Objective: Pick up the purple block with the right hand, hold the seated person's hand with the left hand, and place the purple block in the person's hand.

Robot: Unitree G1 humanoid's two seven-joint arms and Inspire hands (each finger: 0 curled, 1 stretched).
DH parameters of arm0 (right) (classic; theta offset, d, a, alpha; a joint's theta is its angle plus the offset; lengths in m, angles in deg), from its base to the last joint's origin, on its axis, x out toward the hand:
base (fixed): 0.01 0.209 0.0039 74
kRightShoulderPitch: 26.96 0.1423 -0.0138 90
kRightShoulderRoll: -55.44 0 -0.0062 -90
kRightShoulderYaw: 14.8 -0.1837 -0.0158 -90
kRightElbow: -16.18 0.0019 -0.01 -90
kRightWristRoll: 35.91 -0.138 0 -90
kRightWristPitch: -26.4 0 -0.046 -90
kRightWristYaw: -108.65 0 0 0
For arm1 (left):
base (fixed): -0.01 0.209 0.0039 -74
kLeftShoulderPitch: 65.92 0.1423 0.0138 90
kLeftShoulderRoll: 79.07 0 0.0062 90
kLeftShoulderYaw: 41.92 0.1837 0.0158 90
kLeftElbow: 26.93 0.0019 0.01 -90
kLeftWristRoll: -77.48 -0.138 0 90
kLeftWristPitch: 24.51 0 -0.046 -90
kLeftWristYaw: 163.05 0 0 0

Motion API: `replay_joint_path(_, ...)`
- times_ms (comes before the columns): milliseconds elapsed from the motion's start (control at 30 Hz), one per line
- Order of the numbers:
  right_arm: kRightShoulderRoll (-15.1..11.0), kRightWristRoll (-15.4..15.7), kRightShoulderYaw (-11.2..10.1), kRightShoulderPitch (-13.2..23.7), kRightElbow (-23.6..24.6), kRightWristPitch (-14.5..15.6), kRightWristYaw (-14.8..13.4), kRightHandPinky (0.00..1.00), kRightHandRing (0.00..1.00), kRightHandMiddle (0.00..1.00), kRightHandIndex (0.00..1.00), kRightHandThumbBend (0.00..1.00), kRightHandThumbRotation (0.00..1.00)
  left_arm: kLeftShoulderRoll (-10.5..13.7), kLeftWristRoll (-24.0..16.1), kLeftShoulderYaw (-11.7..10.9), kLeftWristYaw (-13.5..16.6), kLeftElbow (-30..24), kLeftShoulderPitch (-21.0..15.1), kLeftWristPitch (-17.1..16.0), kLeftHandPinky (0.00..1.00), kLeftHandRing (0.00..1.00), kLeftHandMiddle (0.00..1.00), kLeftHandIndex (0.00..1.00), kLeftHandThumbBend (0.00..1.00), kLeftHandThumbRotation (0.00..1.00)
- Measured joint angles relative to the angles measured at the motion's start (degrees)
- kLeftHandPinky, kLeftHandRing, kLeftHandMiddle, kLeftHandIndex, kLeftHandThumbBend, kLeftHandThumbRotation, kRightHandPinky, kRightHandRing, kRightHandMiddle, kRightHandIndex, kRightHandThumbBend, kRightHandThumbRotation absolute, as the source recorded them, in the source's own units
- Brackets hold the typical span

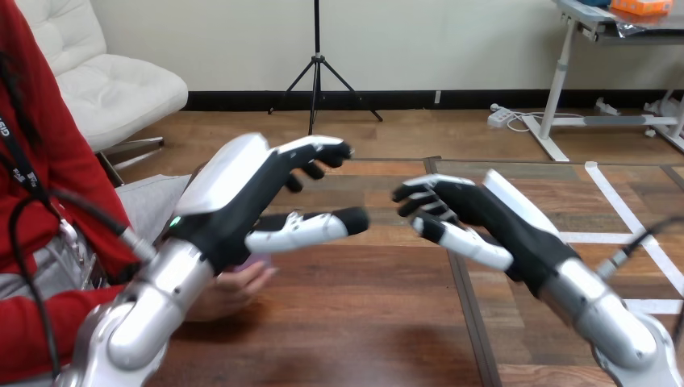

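Observation:
My left hand (242, 197) hangs above the table at the left of centre, open, with relaxed fingers and the thumb (310, 228) pointing right. Below and behind its wrist, the person's hand (230, 292) rests palm up on the wooden table (355, 322). A small patch of the purple block (260, 260) shows at that hand's fingertips; my left hand hides the rest. My right hand (492, 218) floats at the right of centre, apart from the left, open with loosely bent fingers and nothing in it. Neither of my hands touches the person's hand.
The person sits at the table's left side, a red sleeve (32, 322) along the near left edge. The table's far edge (452, 160) runs behind both hands. Pale tape lines (617, 201) mark the tabletop at the right.

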Motion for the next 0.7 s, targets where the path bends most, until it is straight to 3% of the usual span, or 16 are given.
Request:
replay_joint_path(367,1.1,-2.4,-2.0,-5.3,0.5,-2.5,-2.6,0.65,0.77,0.79,0.82,0.96,1.00,-1.0,5.0,-1.9,4.1,5.3,4.2,-8.3,0.70,0.77,0.80,0.79,0.96,1.00)
replay_joint_path(700,4.3,-8.2,-3.9,-10.8,0.6,-6.2,-3.8,0.66,0.76,0.80,0.82,0.97,1.00,-3.5,15.0,-3.4,4.2,12.2,7.7,-17.5,0.67,0.75,0.76,0.75,0.95,1.00)
